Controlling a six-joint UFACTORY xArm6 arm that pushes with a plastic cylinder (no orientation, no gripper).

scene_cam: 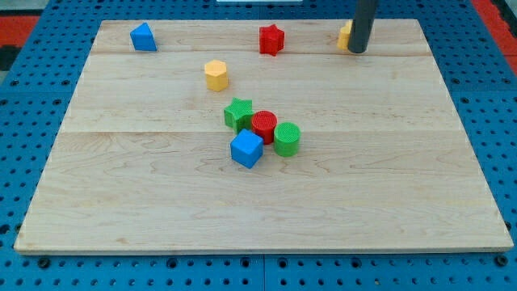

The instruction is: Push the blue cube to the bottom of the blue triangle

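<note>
Gripper absent: bare tip (356, 51) at table's far right edge, touching yellow block (346, 35), holding nothing. Blue cube (247, 149) mid-table against red cylinder (264, 126); light, rigid, likely slides. Push near-right face toward blue triangle (143, 37).

So everything's on the board (121, 202), taking the blue cube (246, 149) as the anchor. The red cylinder (264, 126) touches it up and to the view's right, the green cylinder (287, 138) sits just right, and the green star (238, 113) is just above. The yellow hexagon (216, 74) is further up. The blue triangle (143, 37) is far up-left, the red star (271, 39) far up, and my tip (356, 50) far up-right, against a yellow block (345, 35).
</note>
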